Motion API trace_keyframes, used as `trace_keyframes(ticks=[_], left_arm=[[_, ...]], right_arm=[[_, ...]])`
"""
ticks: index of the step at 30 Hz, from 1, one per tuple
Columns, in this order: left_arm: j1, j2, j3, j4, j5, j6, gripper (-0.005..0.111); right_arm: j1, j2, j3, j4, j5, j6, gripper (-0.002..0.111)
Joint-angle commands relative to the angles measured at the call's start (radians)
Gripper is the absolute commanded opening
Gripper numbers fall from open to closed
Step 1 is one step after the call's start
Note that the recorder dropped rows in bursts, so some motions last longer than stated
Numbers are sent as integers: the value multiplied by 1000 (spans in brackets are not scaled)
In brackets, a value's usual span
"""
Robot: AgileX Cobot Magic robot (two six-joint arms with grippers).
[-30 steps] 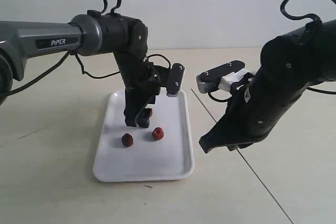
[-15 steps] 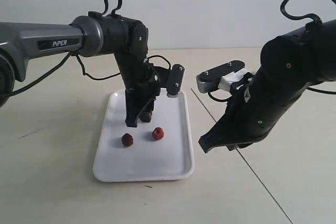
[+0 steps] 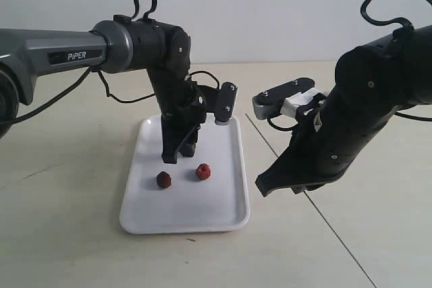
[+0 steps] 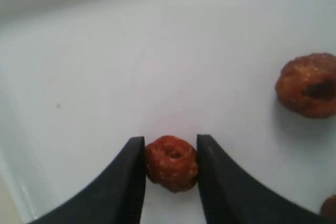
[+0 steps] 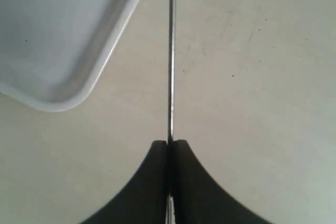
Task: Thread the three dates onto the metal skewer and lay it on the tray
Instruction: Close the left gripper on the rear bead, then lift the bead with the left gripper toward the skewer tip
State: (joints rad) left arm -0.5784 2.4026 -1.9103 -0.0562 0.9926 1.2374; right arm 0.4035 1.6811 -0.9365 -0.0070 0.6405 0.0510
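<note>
Nearest, low over the beige tabletop [image 3: 67, 247], just beside the right edge of the white tray [image 3: 202, 214]: right jaws clenched tight on the metal skewer [image 5: 170, 51]. Thin rod pointing straight out from between them, passing beside a rounded corner of the tray. Farther in, on the tray floor: a darker date [image 3: 163, 179] on the left and a redder date [image 3: 202, 171] near it on the right, not touching. Beyond those, toward the tray's middle: left jaws pointing down, grasping a third date [image 4: 171, 162], one tip pressed against each side. Not lifted, still resting on the tray. Farthest back, a plain pale wall [image 3: 283, 5].
</note>
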Motion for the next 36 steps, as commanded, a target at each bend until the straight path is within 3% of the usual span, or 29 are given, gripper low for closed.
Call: trace_keyframes(ticks=[1,16,27,32,36], left_arm=[[0,5,0,6,-3,-12,32],[0,-17,0,4,-3,-31,32],[1,-69,0,-3,19,-151,32],[13,-109,0,-75,25,-177,32],[57,-147,0,-231,31,-177,32]], right_arm=[[-5,-7,5,0,-12,0,0],[-5,-7,5,0,-21,0,0],[-5,-7,5,7,-38,0,0],[-5,-7,5,7,-38,0,0],[-5,-7,5,7,-38,0,0]])
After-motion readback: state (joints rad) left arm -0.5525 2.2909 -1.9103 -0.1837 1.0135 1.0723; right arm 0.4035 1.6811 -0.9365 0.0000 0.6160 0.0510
